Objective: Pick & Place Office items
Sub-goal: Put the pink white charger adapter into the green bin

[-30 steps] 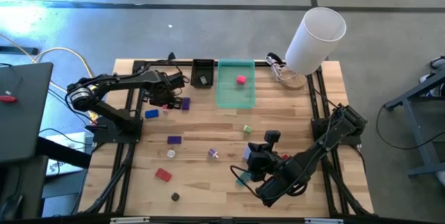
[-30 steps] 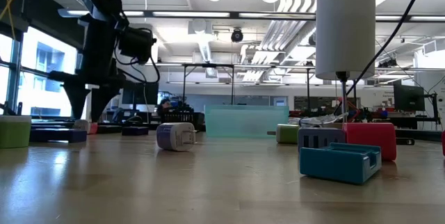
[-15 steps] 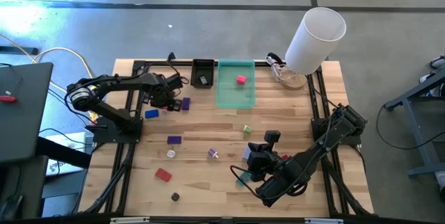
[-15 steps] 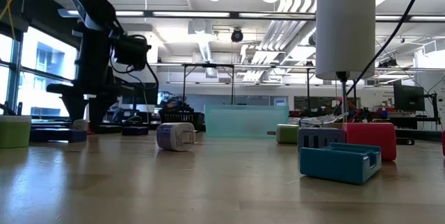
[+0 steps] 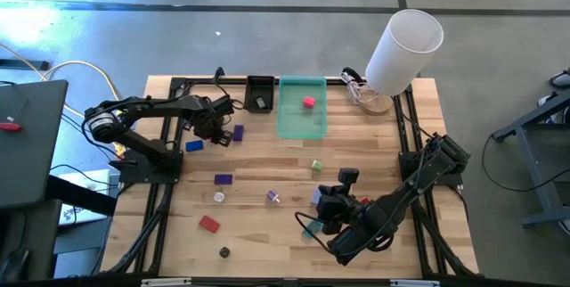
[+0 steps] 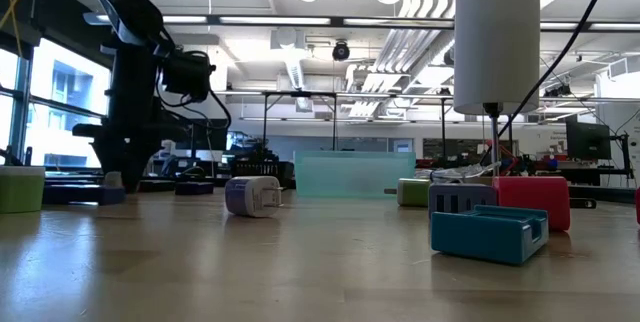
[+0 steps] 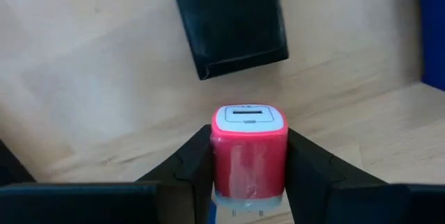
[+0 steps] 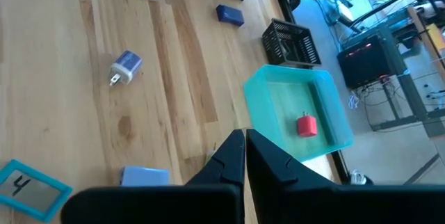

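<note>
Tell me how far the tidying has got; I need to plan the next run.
Done: one red piece lies in the green tray. In hand: the left gripper has its fingers against a pink charger block near the black tray. Left: several pieces on the table, such as the purple block. The right gripper waits shut.

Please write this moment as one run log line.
left hand: closed on pink charger | right hand: shut, empty, waiting | green tray: one red piece
</note>
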`<move>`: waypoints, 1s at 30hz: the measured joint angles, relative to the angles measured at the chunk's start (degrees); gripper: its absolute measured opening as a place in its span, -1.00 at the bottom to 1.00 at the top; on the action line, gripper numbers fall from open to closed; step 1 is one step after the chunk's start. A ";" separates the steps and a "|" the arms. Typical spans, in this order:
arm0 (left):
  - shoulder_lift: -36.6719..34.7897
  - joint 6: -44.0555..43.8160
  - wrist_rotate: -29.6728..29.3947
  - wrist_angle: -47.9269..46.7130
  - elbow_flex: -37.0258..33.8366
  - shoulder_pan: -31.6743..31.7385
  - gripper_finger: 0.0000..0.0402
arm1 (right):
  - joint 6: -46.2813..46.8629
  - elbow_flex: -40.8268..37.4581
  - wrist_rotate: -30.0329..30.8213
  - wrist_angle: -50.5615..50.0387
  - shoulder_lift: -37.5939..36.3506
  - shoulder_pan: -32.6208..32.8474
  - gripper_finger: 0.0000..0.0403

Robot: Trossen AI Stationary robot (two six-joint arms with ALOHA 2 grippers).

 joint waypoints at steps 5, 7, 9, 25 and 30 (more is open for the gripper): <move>-0.05 2.61 -0.65 0.18 0.00 -0.72 -0.39 | -0.74 0.00 -0.12 0.38 0.00 -0.02 -0.99; -0.62 2.63 -1.12 0.07 0.01 -1.24 -0.39 | -2.96 0.00 -0.92 1.08 0.00 -0.02 -0.99; -1.88 2.59 -1.58 -1.07 0.93 -1.64 -0.39 | -5.86 0.00 -2.67 2.87 0.00 -0.02 -0.99; -31.46 5.15 22.07 16.52 3.17 -16.05 -0.39 | -26.01 0.00 -17.04 13.47 0.00 -0.04 -0.92; -33.58 4.56 22.07 26.03 3.19 -28.90 -0.39 | -33.94 0.00 -22.13 22.51 0.00 -1.75 -0.60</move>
